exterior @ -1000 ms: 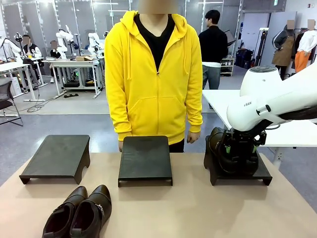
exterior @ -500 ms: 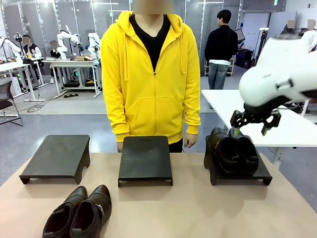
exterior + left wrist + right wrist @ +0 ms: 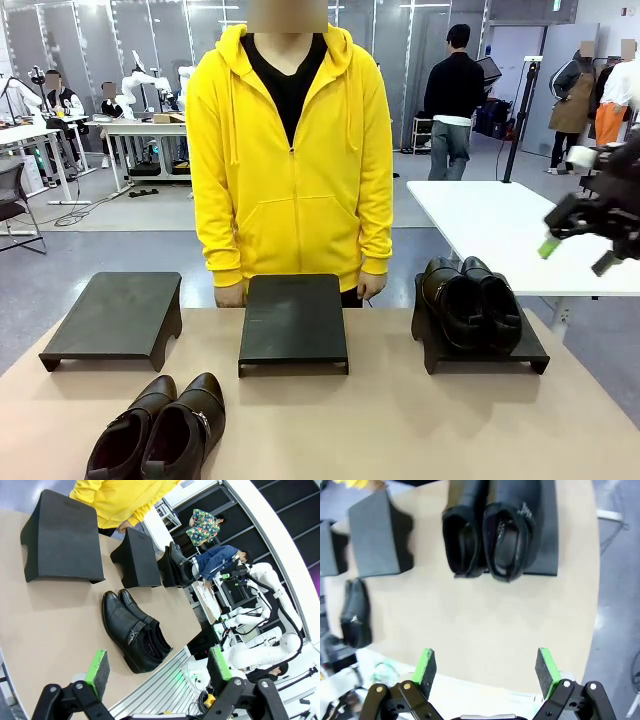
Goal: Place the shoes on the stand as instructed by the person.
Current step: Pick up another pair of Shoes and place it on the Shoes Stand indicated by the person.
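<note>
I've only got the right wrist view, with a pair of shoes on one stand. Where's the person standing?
Observer: The person stands at the far side of the table, right behind the middle stand.
Operator: And the left arm?
Observer: The left gripper hangs open, facing the second pair lying on the tabletop.
Operator: Where's mine from the front?
Observer: The right gripper hovers open, up and to the right of the placed pair on the right stand.
</note>
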You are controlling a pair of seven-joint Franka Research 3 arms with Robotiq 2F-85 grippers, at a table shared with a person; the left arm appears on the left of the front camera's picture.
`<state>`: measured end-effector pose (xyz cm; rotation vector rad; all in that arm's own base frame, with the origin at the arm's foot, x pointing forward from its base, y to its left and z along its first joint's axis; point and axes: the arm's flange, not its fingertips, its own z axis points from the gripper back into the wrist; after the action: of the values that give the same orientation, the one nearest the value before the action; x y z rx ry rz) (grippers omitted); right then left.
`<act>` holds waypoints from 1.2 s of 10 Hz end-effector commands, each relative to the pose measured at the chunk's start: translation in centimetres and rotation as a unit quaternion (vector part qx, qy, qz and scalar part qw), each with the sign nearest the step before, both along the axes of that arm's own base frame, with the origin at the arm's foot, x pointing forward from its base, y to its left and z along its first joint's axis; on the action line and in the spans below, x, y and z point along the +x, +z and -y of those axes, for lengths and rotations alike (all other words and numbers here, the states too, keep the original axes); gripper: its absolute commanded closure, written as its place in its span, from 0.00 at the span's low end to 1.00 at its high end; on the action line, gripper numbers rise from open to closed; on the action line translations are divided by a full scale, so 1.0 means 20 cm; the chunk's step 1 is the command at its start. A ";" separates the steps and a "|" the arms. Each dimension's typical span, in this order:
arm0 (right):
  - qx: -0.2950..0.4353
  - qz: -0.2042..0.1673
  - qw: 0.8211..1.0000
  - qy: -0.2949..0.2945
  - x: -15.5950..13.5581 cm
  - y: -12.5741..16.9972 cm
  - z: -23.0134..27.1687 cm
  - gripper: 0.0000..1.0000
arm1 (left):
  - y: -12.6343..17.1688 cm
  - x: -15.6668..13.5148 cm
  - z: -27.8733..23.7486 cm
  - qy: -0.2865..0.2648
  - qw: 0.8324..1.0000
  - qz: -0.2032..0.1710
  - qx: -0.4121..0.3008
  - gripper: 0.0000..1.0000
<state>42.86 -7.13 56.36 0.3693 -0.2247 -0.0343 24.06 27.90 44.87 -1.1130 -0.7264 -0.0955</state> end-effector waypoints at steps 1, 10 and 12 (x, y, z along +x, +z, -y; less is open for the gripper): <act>0.103 -0.017 0.994 0.024 -0.13 -0.06 0.26 0.00 | 0.00 0.00 -0.01 0.000 1.000 0.003 -0.001 0.00; 0.399 -0.028 0.916 0.021 -0.78 -0.75 0.85 0.00 | 0.00 0.00 -0.01 0.000 1.000 0.003 -0.001 0.00; 0.461 -0.014 0.887 0.015 -0.85 -0.84 0.92 0.00 | 0.00 0.00 -0.01 0.000 1.000 0.003 -0.001 0.00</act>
<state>25.56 -24.40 39.59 1.2485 -0.1341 -0.1396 24.06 27.89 44.85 -1.1130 -0.7257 -0.0950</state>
